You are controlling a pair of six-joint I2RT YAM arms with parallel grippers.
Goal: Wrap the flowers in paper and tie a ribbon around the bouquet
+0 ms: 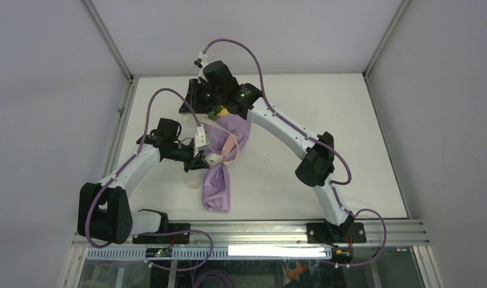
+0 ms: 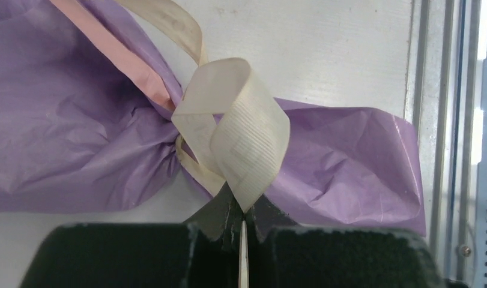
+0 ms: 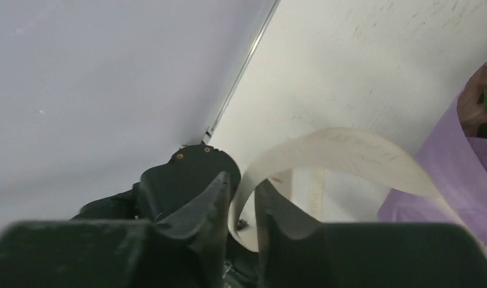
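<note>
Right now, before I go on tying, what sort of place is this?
Most likely a lab robot work cell, not a florist's: a white table boxed in by plain grey panels, two robot arms bolted to an aluminium rail, and purple cables looped over them.

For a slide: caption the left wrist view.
Left gripper pinches the ribbon looped around the cinched neck of the lilac paper.

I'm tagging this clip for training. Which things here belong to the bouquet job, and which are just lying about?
Job: bouquet, flowers, paper, ribbon, left pincer, right pincer.
Just there: purple cables, metal rail, table.
</note>
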